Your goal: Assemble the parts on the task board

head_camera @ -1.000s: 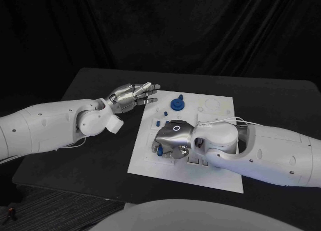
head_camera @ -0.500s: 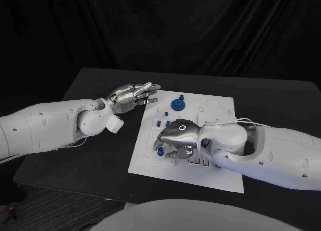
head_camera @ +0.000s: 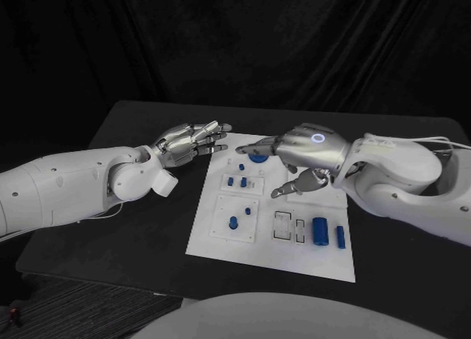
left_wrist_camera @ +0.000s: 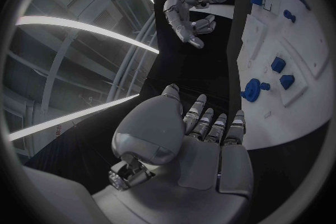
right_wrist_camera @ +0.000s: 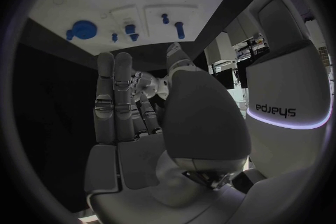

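Black table (head_camera: 143,233) under everything, carrying the white task board (head_camera: 271,244) at its middle. Above the board's far end, right hand (head_camera: 296,152) raised clear of it, fingers spread apart, nothing gripped. Beside the board's far left corner, over bare table, left hand (head_camera: 191,141) hovering with fingers extended and slightly apart, likewise empty. On the board, blue parts scattered: round knobbed part (head_camera: 258,158) at the far end, partly hidden under the right hand; a cylinder (head_camera: 320,230) lying near the right edge with a slimmer peg (head_camera: 340,236) just beside it; a small peg (head_camera: 233,224) standing in the near left plate; smaller pieces (head_camera: 237,181) farther up.
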{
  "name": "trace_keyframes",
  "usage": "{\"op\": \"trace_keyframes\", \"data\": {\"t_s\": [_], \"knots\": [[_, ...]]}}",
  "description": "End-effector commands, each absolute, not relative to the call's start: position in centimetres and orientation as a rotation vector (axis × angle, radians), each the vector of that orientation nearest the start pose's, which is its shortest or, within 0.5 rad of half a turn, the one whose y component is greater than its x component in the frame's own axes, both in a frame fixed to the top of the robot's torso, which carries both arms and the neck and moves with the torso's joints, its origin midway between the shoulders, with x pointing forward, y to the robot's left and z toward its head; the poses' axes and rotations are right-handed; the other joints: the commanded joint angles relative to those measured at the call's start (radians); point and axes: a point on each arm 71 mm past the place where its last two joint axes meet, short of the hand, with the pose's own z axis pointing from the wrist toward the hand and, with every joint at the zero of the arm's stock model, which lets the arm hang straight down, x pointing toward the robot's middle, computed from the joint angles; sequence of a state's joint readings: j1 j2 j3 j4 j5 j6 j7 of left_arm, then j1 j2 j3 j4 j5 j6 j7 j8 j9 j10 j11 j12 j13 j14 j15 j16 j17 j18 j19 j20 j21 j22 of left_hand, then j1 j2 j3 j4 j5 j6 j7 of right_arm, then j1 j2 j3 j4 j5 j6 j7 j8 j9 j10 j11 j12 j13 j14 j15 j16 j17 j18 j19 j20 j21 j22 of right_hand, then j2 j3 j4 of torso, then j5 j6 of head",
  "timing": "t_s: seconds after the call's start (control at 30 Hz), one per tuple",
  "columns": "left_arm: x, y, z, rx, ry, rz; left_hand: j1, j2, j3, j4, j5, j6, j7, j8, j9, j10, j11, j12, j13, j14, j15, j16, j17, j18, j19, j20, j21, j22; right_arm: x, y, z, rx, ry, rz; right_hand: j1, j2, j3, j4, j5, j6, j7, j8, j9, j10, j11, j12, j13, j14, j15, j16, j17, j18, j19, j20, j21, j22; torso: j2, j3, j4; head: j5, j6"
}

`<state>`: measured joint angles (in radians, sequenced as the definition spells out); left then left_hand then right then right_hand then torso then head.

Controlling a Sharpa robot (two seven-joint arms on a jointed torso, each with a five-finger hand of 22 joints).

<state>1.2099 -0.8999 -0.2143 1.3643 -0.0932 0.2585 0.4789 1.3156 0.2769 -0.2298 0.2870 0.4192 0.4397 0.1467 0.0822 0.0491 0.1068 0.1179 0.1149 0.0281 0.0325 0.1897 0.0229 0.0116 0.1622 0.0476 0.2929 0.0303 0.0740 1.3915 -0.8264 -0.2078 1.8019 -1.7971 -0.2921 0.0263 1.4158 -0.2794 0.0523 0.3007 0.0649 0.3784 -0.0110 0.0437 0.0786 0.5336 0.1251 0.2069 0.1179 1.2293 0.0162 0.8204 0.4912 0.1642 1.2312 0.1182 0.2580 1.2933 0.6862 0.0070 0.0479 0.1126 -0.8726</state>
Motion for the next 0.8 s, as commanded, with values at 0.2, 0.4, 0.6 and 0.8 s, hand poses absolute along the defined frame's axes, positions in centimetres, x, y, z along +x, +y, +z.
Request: {"op": "trace_keyframes", "data": {"t_s": [0.2, 0.4, 0.6, 0.8], "knots": [[47.3, 26.1, -23.3, -0.943, 1.717, -1.828, 0.003, 0.003, 0.006, -0.002, 0.004, 0.004, 0.003, 0.006, 0.001, -0.001, 0.007, 0.007, 0.001, 0.002, 0.007, 0.007, 0.001, 0.006, 0.007, 0.001, 0.006, 0.002, 42.6, -15.3, -11.1, -0.512, 1.458, 0.793, -0.061, 0.167, 0.088, -0.029, 0.007, 0.444, 0.103, 0.115, 0.073, 0.409, -0.041, 0.294, 0.100, 0.007, -0.004, 0.023, 0.009, 0.014, 0.025, 0.002, -0.006, 0.012, -0.001, -0.0007, -0.0018, -0.018, 0.000], [47.3, 26.1, -23.3, -0.943, 1.714, -1.825, 0.003, 0.003, 0.006, -0.002, 0.004, 0.004, 0.003, 0.006, 0.001, -0.001, 0.007, 0.007, 0.001, 0.002, 0.007, 0.007, 0.001, 0.006, 0.007, 0.001, 0.006, 0.002, 43.3, -17.9, -12.2, -0.418, 1.683, 0.645, -0.229, 0.233, 0.038, -0.015, 0.031, 0.662, 0.084, 0.192, 0.134, 0.731, -0.135, 0.927, 0.734, 0.220, -0.083, 0.437, 0.566, -0.044, 0.180, -0.070, 0.463, 0.123, 0.002, 0.0003, -0.0004, -0.025, 0.000], [47.3, 26.1, -23.3, -0.943, 1.715, -1.827, 0.003, 0.002, 0.006, -0.003, 0.004, 0.005, 0.003, 0.006, 0.001, 0.000, 0.007, 0.008, 0.002, 0.003, 0.007, 0.008, 0.001, 0.006, 0.008, 0.001, 0.006, 0.002, 43.7, -19.8, -14.4, -0.329, 2.018, 0.430, -0.584, 0.313, -0.016, -0.011, 0.013, 0.835, 0.038, 0.212, 0.197, 0.999, -0.168, 1.325, 1.382, 0.341, -0.109, 0.750, 1.080, -0.113, 0.272, -0.103, 1.012, 0.211, 0.002, -0.0002, -0.0006, -0.043, 0.000], [47.2, 26.1, -23.3, -0.941, 1.713, -1.833, 0.003, 0.002, 0.006, -0.003, 0.004, 0.007, 0.003, 0.007, 0.001, 0.000, 0.008, 0.008, 0.002, 0.003, 0.007, 0.008, 0.001, 0.006, 0.008, 0.002, 0.006, 0.002, 43.2, -21.0, -16.2, -0.249, 2.314, 0.265, -0.665, 0.328, -0.073, -0.012, 0.055, 0.894, 0.024, 0.180, 0.192, 1.037, -0.181, 1.364, 1.453, 0.341, -0.122, 0.750, 1.080, -0.145, 0.313, -0.113, 1.222, 0.253, 0.004, 0.0012, 0.0009, -0.062, 0.000]]}}
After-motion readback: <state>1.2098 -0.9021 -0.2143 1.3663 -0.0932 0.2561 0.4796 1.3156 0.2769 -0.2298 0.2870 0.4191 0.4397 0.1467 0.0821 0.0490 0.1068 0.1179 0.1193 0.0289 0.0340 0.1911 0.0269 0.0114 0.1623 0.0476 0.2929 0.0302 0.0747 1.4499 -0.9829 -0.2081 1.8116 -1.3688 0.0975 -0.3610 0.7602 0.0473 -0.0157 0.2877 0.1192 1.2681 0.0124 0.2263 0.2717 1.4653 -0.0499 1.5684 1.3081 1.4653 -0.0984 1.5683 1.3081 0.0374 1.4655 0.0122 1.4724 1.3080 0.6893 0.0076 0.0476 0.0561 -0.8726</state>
